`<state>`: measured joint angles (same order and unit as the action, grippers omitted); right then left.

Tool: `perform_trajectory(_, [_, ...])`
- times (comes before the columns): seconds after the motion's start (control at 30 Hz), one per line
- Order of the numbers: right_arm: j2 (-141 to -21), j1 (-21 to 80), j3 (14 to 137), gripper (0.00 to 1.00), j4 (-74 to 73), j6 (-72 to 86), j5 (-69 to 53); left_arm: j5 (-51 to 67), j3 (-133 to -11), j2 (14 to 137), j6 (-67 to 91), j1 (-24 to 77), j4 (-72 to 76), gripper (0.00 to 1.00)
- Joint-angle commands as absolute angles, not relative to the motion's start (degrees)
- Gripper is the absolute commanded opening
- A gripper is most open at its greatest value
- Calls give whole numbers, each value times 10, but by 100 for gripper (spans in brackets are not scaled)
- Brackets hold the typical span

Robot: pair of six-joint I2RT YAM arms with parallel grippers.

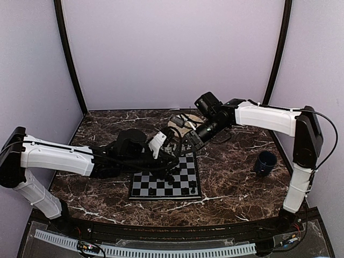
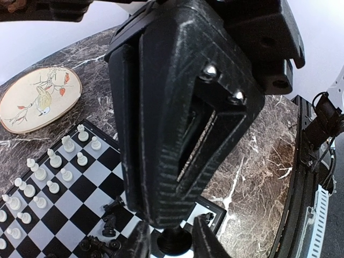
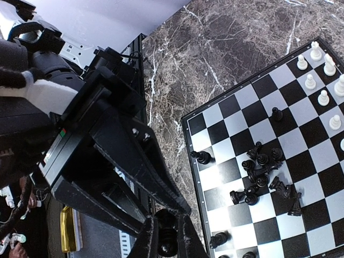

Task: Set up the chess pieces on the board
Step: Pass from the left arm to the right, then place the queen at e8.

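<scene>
The marble table (image 1: 236,183) carried the board (image 1: 144,181) near its middle, with a plate (image 2: 21,115) just beyond the board's far side. White pieces (image 2: 55,160) stood in two rows along the board's plate-side edge. Most black pieces (image 3: 262,160) lay toppled in a heap on the middle squares, with a few standing apart.

The pieces looked tiny, light and rigid, with smooth surfaces and narrow bases, so they would probably slip or tip at a slight knock. The best hold was likely a pinch across the upper stem from straight above. The fallen ones would need lifting one at a time across the waist, without shoving their neighbours.

The left arm (image 1: 54,156) reached low from the left, its wrist over the board. The right arm (image 1: 266,117) rose from its base at the right, stretched left, then dipped toward the board's far right corner. The left fingers (image 2: 207,239) stood well above the table. Whether they gripped a piece could not be told. The right fingers (image 3: 146,242) were closed, pinching a held piece (image 3: 167,236), black, just off the board's edge.
</scene>
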<state>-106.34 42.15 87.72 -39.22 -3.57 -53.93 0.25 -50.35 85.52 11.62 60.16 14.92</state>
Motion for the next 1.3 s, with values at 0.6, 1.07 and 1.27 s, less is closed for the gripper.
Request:
perform_trajectory(0.6, [-1065,435,932,0,-396,-167,-353,-70,-587,682,48,476,-114,59])
perform_trajectory(1.07, [-1069,562,898,1,-386,-263,-172,138,-559,728,97,208,-61,57])
perform_trajectory(1.27, [-1097,627,902,1,-389,-287,-116,128,-550,716,90,200,-59,57])
